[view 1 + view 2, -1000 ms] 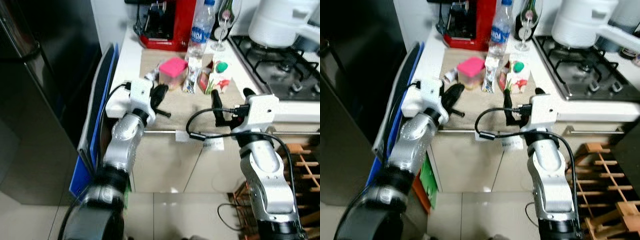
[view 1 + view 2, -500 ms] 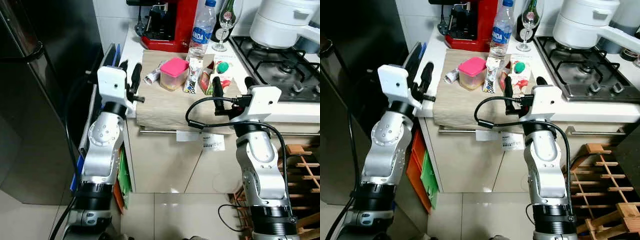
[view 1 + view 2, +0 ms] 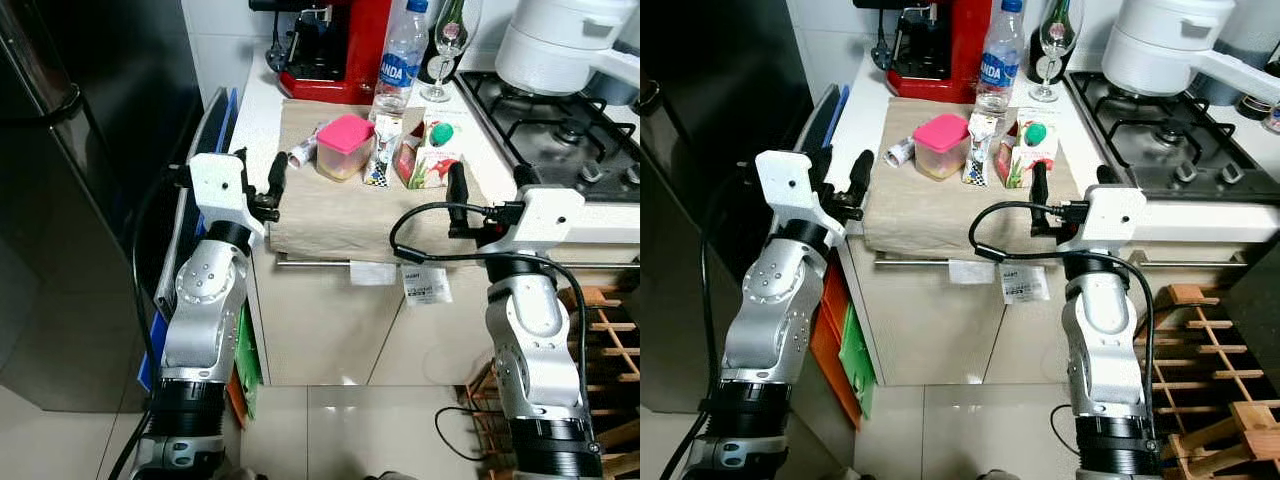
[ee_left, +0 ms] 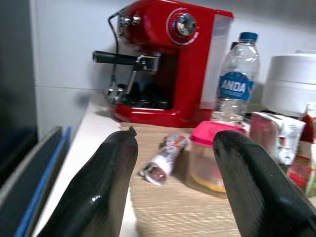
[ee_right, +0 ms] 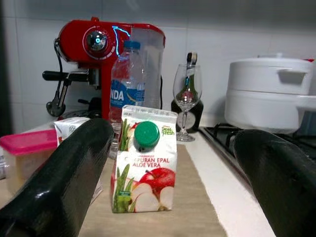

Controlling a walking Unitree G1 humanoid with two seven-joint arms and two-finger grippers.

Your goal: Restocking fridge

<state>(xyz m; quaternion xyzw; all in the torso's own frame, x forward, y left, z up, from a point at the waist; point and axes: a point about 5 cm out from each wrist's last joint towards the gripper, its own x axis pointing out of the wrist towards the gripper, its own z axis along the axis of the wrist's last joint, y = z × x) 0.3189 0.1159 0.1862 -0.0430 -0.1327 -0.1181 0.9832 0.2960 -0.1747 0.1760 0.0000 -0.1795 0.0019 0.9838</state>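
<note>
Black fridge (image 3: 60,180): stood at my far left.
Left gripper (image 3: 258,180): spread, empty, at the counter's left edge.
Juice carton (image 5: 144,165): upright, dead ahead between my right gripper's (image 3: 488,178) parted fingers; right arm nearer.

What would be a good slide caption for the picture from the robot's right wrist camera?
Open right gripper lined up on a juice carton on the counter mat, water bottle and red coffee machine behind.

bg: white tile wall (image 3: 225,45) | beige tile floor (image 3: 70,430) | cream cabinet (image 3: 330,320) | gas hob (image 3: 560,130)
</note>
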